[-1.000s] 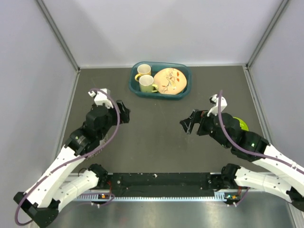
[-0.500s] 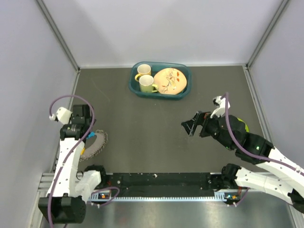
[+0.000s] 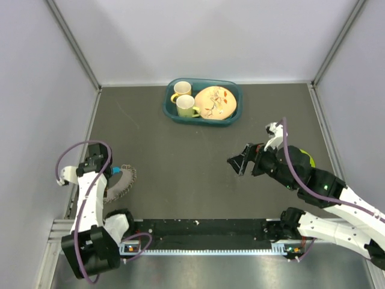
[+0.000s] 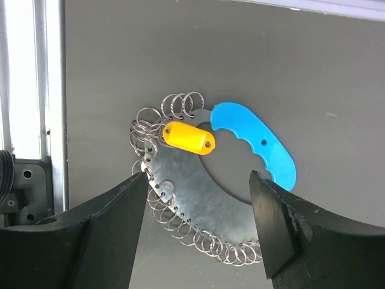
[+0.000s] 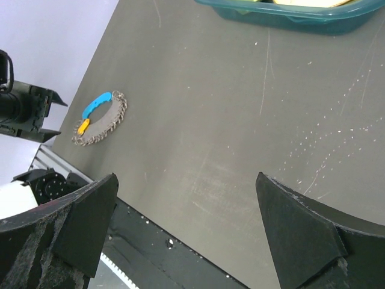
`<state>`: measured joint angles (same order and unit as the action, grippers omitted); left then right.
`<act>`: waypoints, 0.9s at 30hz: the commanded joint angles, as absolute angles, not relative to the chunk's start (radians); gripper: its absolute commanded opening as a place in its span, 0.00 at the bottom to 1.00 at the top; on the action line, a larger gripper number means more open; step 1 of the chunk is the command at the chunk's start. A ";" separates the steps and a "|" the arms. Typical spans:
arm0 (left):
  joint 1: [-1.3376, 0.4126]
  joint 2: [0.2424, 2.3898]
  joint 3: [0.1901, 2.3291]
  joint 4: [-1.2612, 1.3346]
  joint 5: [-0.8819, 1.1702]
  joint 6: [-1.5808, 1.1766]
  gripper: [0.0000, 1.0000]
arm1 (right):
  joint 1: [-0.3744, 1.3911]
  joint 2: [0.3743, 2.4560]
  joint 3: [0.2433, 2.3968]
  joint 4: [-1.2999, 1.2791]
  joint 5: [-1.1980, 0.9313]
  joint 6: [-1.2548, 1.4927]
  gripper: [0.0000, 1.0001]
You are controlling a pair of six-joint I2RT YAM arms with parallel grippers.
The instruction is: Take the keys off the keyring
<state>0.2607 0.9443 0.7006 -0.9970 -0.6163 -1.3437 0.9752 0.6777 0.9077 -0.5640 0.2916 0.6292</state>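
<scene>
The keys (image 4: pixel 198 201) lie flat on the dark table as one bunch: a silvery crescent with a blue head piece (image 4: pixel 260 146) and a yellow one (image 4: pixel 189 137). Several thin wire loops of the keyring (image 4: pixel 177 106) fringe its outer edge. In the top view the bunch (image 3: pixel 118 185) sits near the left front corner. My left gripper (image 4: pixel 198 176) hangs open just above it, one finger on each side, touching nothing. It also shows in the top view (image 3: pixel 100 160). My right gripper (image 3: pixel 236 163) is open and empty over the table's right middle (image 5: pixel 186 177), far from the bunch (image 5: pixel 99 120).
A teal tray (image 3: pixel 233 112) at the back centre holds two mugs (image 3: pixel 187 106) and a patterned plate (image 3: pixel 214 102). A green object (image 3: pixel 307 158) lies partly hidden under the right arm. Grey walls close the left, right and back. A black rail (image 3: pixel 204 229) runs along the front edge.
My left arm has swung back from the table's left middle to the left front corner, uncovering the bunch, and now hovers over it. The right arm has barely shifted.
</scene>
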 commanded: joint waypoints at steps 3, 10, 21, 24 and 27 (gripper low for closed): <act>0.293 1.011 0.677 -1.028 -0.650 -1.537 0.71 | 0.983 0.687 0.943 -0.526 0.265 0.626 0.98; 0.298 1.118 0.654 -1.055 -0.632 -1.621 0.64 | 0.982 0.699 0.945 -0.526 0.247 0.635 0.98; 0.298 1.192 0.620 -1.014 -0.604 -1.660 0.61 | 0.985 0.643 0.919 -0.525 0.248 0.630 0.98; 0.296 1.230 0.621 -1.015 -0.603 -1.669 0.60 | 0.983 0.631 0.923 -0.525 0.242 0.629 0.98; 0.298 1.262 0.629 -1.009 -0.594 -1.661 0.56 | 0.983 0.623 0.927 -0.525 0.242 0.627 0.98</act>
